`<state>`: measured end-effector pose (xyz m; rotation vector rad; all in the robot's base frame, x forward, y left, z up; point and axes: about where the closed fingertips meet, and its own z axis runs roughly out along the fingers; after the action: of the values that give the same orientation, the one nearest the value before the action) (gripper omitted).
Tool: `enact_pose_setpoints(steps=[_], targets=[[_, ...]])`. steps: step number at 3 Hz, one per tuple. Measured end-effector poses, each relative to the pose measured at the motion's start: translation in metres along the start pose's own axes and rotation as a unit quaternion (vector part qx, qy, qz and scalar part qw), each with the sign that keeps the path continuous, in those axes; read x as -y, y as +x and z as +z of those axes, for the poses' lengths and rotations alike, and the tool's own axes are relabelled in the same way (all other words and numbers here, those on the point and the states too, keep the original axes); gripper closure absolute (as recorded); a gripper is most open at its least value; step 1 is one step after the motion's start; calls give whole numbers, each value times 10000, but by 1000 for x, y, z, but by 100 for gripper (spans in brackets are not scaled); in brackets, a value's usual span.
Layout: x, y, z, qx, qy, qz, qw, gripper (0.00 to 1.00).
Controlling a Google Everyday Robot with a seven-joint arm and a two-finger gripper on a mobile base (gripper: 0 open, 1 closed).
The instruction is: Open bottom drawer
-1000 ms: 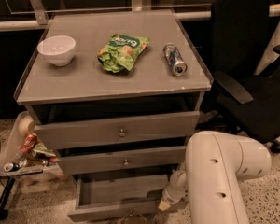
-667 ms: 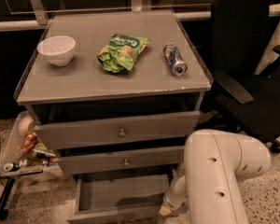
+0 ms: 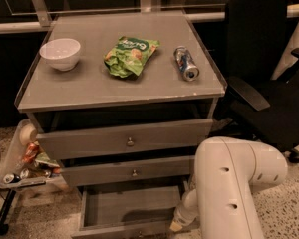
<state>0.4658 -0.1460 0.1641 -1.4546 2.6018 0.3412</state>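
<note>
Bottom drawer (image 3: 125, 206) is pulled out, plain grey inside showing, front panel at the lower frame edge. It juts forward of the middle drawer (image 3: 89, 174) and top drawer (image 3: 79, 142), which both sit closed, knobs centred.

Gripper (image 3: 178, 223) is low at the open drawer's right front corner, touching or just beside the side wall; can't tell which. Can't tell whether the claw is apart or together; it's mostly hidden behind the white arm (image 3: 229, 183), which fills the space right of the cabinet front.

Room to move: tight on the right, with the black office chair (image 3: 261, 78) near the cabinet's right edge and the arm between the two. On the left, a tray of clutter (image 3: 21, 163) on a stand sits just beside the cabinet. Bare speckled floor (image 3: 286, 208) right of the arm.

On the cabinet top (image 3: 89, 91): white bowl (image 3: 60, 53) back left, green snack bag (image 3: 130, 57) in the middle, can (image 3: 186, 62) lying near the right edge. All are well apart.
</note>
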Motion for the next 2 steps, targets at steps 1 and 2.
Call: enact_pose_setpoints(steps=[1, 2], targets=[[-8, 7, -1, -21, 1, 78, 10000, 100], [-3, 6, -5, -31, 92, 172, 9998, 100]])
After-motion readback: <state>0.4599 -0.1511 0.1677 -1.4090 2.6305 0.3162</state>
